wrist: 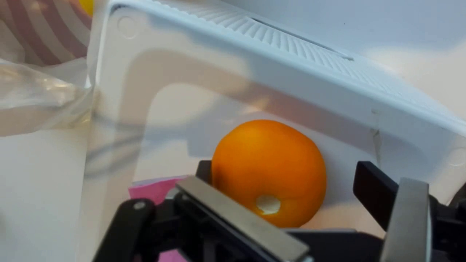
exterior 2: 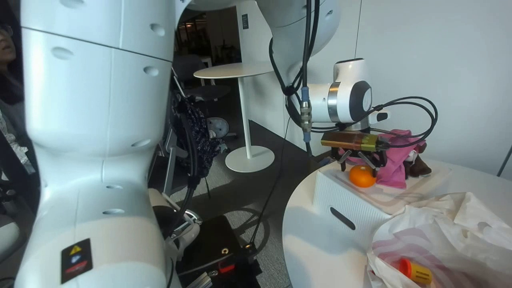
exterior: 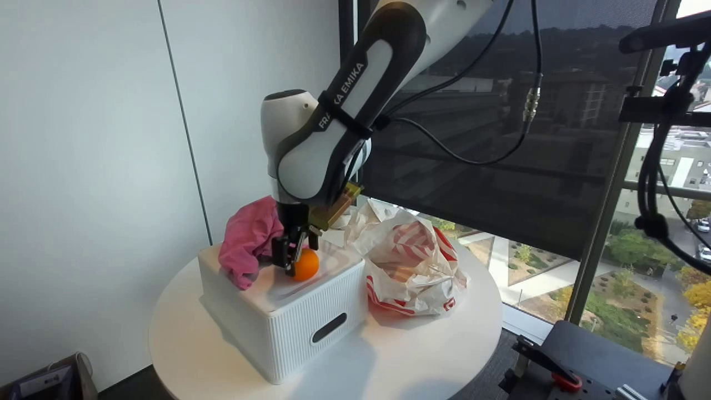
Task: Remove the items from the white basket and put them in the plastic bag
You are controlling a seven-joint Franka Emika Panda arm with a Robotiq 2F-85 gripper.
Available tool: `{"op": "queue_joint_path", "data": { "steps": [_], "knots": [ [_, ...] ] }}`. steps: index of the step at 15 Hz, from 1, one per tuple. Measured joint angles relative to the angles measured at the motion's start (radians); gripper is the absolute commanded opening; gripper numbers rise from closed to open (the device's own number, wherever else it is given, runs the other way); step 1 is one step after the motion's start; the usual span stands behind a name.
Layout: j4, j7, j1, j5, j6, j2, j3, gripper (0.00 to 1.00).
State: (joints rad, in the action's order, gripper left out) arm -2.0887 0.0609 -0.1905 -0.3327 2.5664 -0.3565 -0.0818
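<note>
The white basket (exterior: pixel 300 328) stands on the table with its flat, recessed face upward. An orange (wrist: pixel 269 156) rests on that face near the slotted side. My gripper (wrist: pixel 286 172) is low over it with jaws apart, one finger on each side. In the wrist view the left finger is right against the orange or nearly so, while a gap separates the right finger (wrist: pixel 375 189) from it. Behind the gripper lies a crumpled pink cloth (exterior: pixel 250 239), with a dark brown item (exterior 2: pixel 420 168) beside it. The plastic bag (exterior 2: pixel 460 224) sits alongside, holding a red-and-yellow container (exterior 2: pixel 416 272).
A round white table (exterior: pixel 455 344) carries the basket and the bag. The bag's crinkled edge touches or nearly touches the basket's side. A wall panel (exterior: pixel 94 166) rises behind, and a dark blind (exterior: pixel 489 139) hangs at the window. Cables loop from the arm.
</note>
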Motion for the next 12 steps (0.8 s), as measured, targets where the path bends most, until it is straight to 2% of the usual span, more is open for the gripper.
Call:
{"op": "queue_joint_path", "data": {
  "steps": [2,3,4,6,12],
  "knots": [
    [0.019,0.004,-0.009,-0.041,0.021,-0.026,0.024,1.0],
    [0.028,0.007,-0.014,-0.058,0.029,-0.037,0.035,0.75],
    [0.035,0.008,-0.019,-0.076,0.034,-0.045,0.046,0.73],
    [0.044,0.008,-0.026,-0.096,0.035,-0.058,0.062,0.58],
    [0.05,0.022,-0.017,-0.08,0.013,-0.039,0.092,0.57]
  ]
}}
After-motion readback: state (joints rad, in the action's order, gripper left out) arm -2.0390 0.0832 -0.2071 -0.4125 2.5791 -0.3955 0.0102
